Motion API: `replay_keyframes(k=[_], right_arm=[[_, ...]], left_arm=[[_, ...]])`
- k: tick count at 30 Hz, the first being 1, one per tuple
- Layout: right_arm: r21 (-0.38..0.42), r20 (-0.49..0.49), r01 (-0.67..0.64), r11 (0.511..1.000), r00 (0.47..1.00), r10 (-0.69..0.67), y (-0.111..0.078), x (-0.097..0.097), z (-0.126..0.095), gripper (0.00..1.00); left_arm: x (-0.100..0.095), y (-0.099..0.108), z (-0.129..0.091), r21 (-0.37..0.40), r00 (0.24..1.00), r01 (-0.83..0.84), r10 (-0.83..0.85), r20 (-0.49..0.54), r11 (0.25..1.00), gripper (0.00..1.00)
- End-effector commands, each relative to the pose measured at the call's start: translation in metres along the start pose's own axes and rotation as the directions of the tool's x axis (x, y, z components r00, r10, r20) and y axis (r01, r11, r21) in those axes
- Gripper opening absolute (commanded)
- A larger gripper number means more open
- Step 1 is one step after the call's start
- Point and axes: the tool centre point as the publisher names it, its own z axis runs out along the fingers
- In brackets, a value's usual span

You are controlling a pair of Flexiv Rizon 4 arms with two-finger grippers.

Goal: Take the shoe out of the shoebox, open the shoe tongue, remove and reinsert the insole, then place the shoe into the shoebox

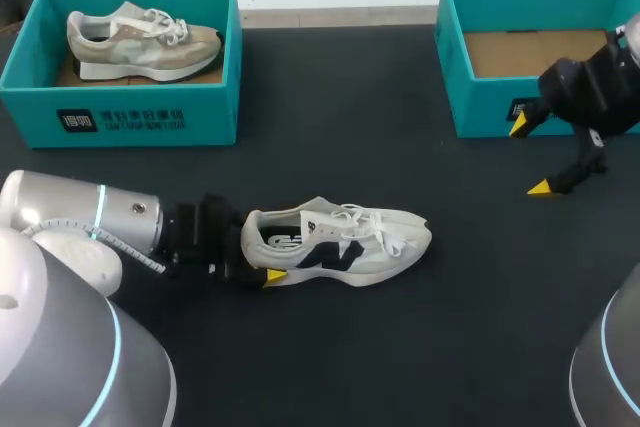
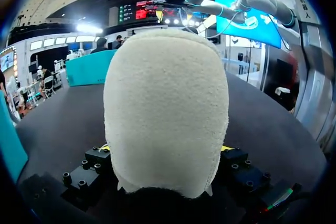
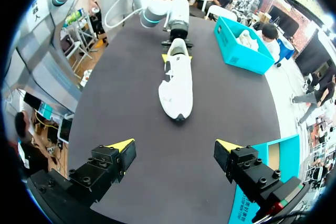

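Observation:
A white shoe [image 1: 340,242] with a dark side logo lies on its sole in the middle of the black table, toe pointing right. My left gripper [image 1: 258,247] is open at the heel, one yellow fingertip [image 1: 275,275] showing on the shoe's near side. In the left wrist view the fuzzy heel [image 2: 165,108] fills the space between the fingers of the left gripper [image 2: 165,150]. My right gripper [image 1: 530,157] hangs open and empty in front of the empty teal shoebox [image 1: 480,107] at the right. Seen from the right gripper [image 3: 175,145], the shoe [image 3: 176,85] lies ahead.
A second teal shoebox [image 1: 150,117] at the back left holds a beige shoe [image 1: 140,39]. Bare black tabletop [image 1: 400,347] lies in front of the white shoe and between the two boxes.

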Motion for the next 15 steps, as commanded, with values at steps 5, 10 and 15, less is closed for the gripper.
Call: replay_keyframes(k=[5,10,15], right_arm=[[0.003,-0.001,-0.001,1.0,1.0,0.001,0.0,0.0,0.001,1.0],[0.041,0.002,-0.094,0.995,0.996,0.094,0.017,-0.011,0.01,1.0],[0.087,0.207,-0.444,0.892,0.884,0.42,0.032,-0.017,0.019,1.0]], left_arm=[[0.005,0.003,0.004,-0.002,1.0,0.0,0.0,0.006,1.0,0.0],[0.005,0.003,0.004,-0.002,1.0,0.0,0.0,0.006,1.0,0.0],[0.005,0.003,0.004,-0.002,1.0,0.0,0.0,0.006,1.0,0.0]])
